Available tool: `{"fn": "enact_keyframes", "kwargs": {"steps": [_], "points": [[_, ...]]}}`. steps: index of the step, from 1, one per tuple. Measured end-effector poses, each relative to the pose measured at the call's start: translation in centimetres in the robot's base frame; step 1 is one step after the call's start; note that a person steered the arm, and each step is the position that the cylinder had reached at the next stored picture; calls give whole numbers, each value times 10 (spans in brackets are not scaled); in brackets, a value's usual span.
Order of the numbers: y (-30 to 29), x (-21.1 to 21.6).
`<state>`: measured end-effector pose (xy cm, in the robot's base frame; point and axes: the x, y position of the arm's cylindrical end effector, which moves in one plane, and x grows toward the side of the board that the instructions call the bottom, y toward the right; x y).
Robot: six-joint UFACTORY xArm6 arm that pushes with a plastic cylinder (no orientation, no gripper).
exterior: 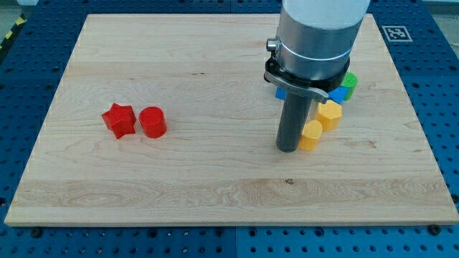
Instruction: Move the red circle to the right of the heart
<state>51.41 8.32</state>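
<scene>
Nearest you, my tip (288,149) rests on the pale wooden board (215,193), touching the left side of a yellow heart-shaped block (311,135); there are no jaws, only a rod. Well left sits the red round block (153,122), just right of a red star block (119,120). Farther right: a yellow hexagonal block (329,113), blue block (337,94), green block (349,81).

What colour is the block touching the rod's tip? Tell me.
Yellow block, beside my tip; camera view.

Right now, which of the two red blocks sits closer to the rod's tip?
The red circle. It lies on the view's right of the red star, so it faces my tip, which stands far off beside the yellow blocks.
</scene>
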Motion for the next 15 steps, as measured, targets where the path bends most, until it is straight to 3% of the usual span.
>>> {"fn": "enact_keyframes", "kwargs": {"steps": [4, 6, 8, 10, 12, 13, 15], "points": [[18, 15], [12, 60], [11, 30], [-39, -20], [-164, -86], [-211, -100], [-230, -64]]}}
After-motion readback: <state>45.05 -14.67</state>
